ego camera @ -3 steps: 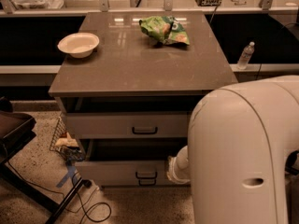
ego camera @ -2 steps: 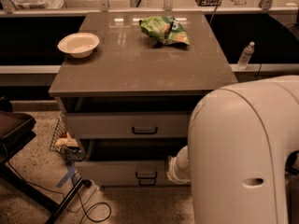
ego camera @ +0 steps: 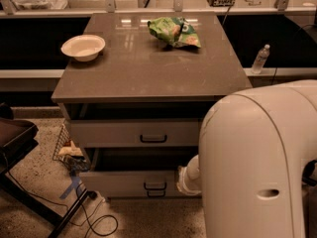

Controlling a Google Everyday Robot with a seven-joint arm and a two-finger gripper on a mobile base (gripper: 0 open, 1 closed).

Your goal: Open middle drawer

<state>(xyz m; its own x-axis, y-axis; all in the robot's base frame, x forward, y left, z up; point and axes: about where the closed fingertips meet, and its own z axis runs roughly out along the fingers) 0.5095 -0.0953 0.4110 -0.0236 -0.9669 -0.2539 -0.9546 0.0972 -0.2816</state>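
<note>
One target: the middle drawer [ego camera: 119,182], at 6 o'clock under the worktop [ego camera: 148,73], appears partly out. My gripper sits partly hidden behind my arm [ego camera: 257,162] at 4 o'clock, state undeterminable. Pull straight, level.

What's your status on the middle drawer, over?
Gripper partly out of sight behind arm housing, low right. Middle drawer ajar, dark gap above its front. That housing hides its right end.

Approach room before the bench drawers.
The white arm housing [ego camera: 257,157] fills the right side and partly hides the gripper behind it; the middle drawer [ego camera: 129,133] front lies unobstructed toward the left, where a wire basket [ego camera: 68,150] and cables [ego camera: 96,224] clutter the floor.
</note>
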